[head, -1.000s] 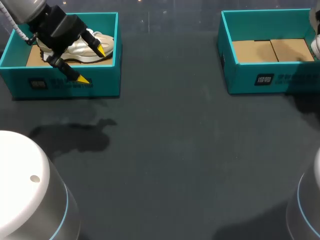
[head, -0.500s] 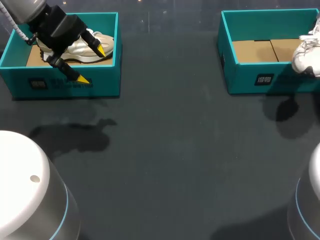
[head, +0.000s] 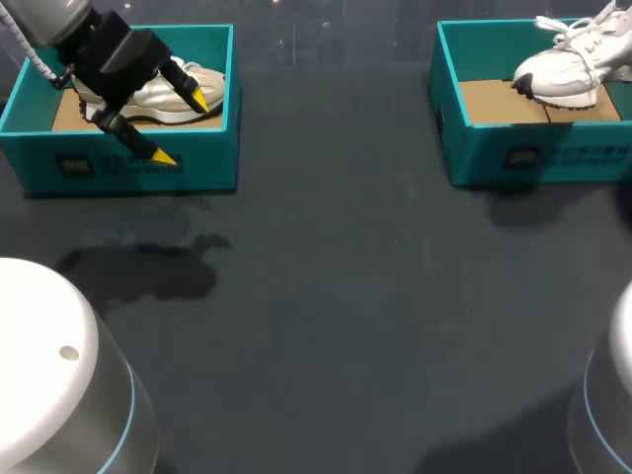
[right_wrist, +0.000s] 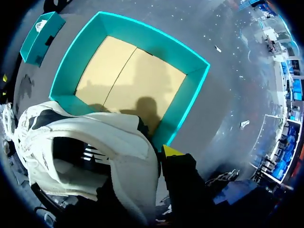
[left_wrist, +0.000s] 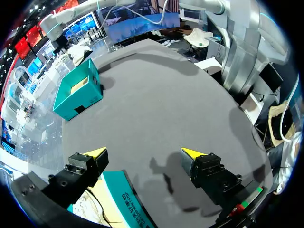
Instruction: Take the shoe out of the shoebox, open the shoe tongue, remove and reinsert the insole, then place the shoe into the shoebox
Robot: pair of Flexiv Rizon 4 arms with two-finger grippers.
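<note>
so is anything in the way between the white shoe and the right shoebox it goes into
Nothing visible does: the white shoe hangs just above the right shoebox, which is open on top and empty inside.

A dark grey table with a flat, matte top fills the head view. Light comes from above and throws soft-edged shadows on it: a broad, blurred shadow darkens the left part of the tabletop, and a fainter one lies at the right. Along the far edge the surface turns slightly glossier and carries small pale specks. In the left wrist view the same grey top stretches ahead, crossed by several shadows.
</note>
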